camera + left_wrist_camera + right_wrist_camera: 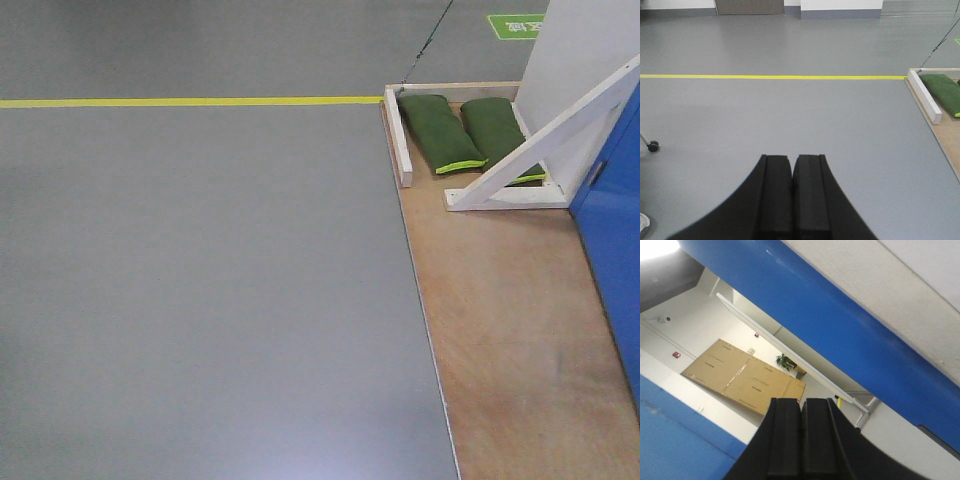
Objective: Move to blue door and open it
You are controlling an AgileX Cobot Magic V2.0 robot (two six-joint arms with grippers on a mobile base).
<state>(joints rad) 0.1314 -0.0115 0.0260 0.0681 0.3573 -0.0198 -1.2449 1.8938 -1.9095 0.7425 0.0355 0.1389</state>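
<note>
Two green sandbags [440, 133] lay side by side on a plywood platform [510, 330], the right one partly behind a white diagonal brace [560, 125]. A yellow line [190, 101] crossed the grey floor [200, 300]. Brown cardboard [742, 375] stood beside a small plant [785, 361].

We look down frontally on smooth grey floor [200, 300]; left wrist shares its dark-green fabric sandbags [440, 130]; right wrist faces upward.

Door [615, 230]: cut off by the right edge, only a narrow strip shows (a small dark fitting on it is too blurred to name).
Floor sign [517, 25]: cut by the white panel, lettering unreadable.
Right bag [490, 125]: partly hidden behind the brace [580, 115].
Caster [653, 146]: what it carries runs off the left edge.
</note>
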